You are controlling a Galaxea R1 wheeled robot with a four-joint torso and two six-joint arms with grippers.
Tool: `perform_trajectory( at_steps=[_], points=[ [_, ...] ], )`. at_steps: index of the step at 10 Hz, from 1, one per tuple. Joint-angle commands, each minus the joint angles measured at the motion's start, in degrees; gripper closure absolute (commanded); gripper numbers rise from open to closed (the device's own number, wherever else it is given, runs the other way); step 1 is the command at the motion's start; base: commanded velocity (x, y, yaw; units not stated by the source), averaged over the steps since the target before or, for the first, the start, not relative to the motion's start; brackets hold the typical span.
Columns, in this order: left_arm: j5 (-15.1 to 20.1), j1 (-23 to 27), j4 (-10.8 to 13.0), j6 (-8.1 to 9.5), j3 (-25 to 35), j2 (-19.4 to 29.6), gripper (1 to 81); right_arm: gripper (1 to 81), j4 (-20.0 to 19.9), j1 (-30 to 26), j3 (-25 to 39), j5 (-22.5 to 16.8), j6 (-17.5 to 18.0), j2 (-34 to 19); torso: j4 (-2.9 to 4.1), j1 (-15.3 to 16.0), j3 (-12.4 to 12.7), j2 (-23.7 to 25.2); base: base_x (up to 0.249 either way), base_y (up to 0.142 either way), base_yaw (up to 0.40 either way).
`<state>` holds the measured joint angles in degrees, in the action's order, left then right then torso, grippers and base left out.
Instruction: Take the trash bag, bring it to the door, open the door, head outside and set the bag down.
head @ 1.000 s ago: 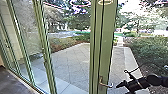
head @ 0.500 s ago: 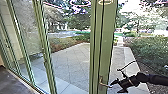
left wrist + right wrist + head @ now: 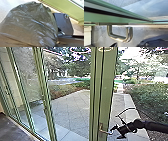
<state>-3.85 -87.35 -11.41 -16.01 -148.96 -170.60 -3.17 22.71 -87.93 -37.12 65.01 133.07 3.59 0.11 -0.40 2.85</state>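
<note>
The right gripper point(image 3: 115, 132) is open in the head view, close beside the metal door handle point(image 3: 105, 132) on the green door frame point(image 3: 107, 89). In the right wrist view, the handle point(image 3: 119, 38) is a bent, shiny lever standing out from the green frame point(image 3: 96, 17). The right gripper point(image 3: 128, 44) has its dark fingers apart near the lever, and I cannot tell whether it touches. A dark, shiny, bulging trash bag point(image 3: 30, 25) looms large in the left wrist view; how the left gripper stands on it is unclear.
Tall glass panels in green frames point(image 3: 44, 97) run along the left. Beyond the glass lies a paved yard point(image 3: 72, 107), with bushes point(image 3: 150, 97) on the right. Dark indoor floor point(image 3: 11, 129) shows at the lower left.
My right arm has reached farther left, bringing its gripper close to the handle, and the gripper has turned somewhat. The head view has stayed steady.
</note>
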Motion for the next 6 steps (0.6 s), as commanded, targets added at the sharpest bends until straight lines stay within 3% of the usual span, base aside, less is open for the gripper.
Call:
perform_trajectory(
  at_steps=[1,4,6],
  points=[
    [3.15,3.36,-0.45,0.10,0.24,0.25,81.1,1.0,-0.61,-8.51,-3.44,-1.02,0.38,1.94,0.00,0.00,0.00,0.00,0.000,0.000,0.000],
    [3.15,3.36,-0.98,0.10,0.07,0.43,81.1,1.0,-0.96,-7.89,-6.97,-0.94,0.55,5.56,0.00,0.00,0.00,-0.02,0.000,0.000,0.000],
    [3.15,3.36,-0.98,0.10,0.07,0.43,81.1,1.0,-0.52,-6.93,-7.86,-0.94,2.49,6.79,0.00,0.00,0.00,-0.02,0.000,0.000,0.000]
  ],
)
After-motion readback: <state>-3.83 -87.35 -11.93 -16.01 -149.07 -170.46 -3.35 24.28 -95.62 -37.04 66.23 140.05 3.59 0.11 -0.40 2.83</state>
